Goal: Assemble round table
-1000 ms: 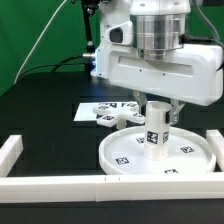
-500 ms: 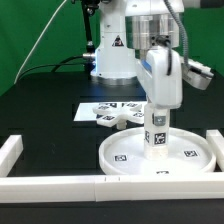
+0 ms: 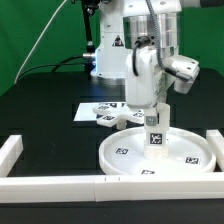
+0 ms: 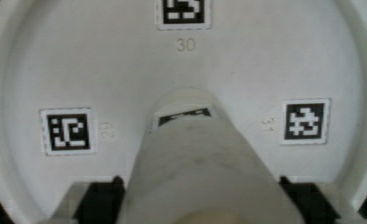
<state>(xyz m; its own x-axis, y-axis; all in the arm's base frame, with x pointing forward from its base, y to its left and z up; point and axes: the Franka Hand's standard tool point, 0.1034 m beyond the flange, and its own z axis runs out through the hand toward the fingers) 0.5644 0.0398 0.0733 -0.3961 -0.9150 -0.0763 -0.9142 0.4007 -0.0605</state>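
**Leg held upright at the middle of the disc**

Nearest the exterior camera, a white front rail (image 3: 60, 185) runs across the black table (image 3: 45, 125). Shorter side rails stand at the exterior view's left (image 3: 10, 152) and at its right (image 3: 215, 140).

Just behind the front rail lies the large rimmed round disc (image 3: 110, 158), flat on the table with its rim facing up. Several square tags (image 3: 122, 152) show on its inner face.

The short cylindrical leg (image 3: 155, 140) stands upright at about the centre of the disc, with a tag on the side facing the camera. Its lower end meets the disc's surface. The pictures do not show whether it is seated in anything there.

The gripper (image 3: 155, 120) comes down from above and is clamped on the leg's upper part. In the wrist view, the leg (image 4: 206, 140) runs between the two dark fingers (image 4: 105, 197) down toward the disc (image 4: 91, 70). Tags lie on the disc on either side of the leg and beyond it.

Behind the disc, toward the exterior view's left, the small cross-shaped foot (image 3: 112, 118) lies loose on the table, apart from the disc's rim. It touches or overlaps the near edge of the marker board (image 3: 92, 106).

Farther back stands the arm's white base (image 3: 108, 58), with a green backdrop (image 3: 30, 30) behind it.
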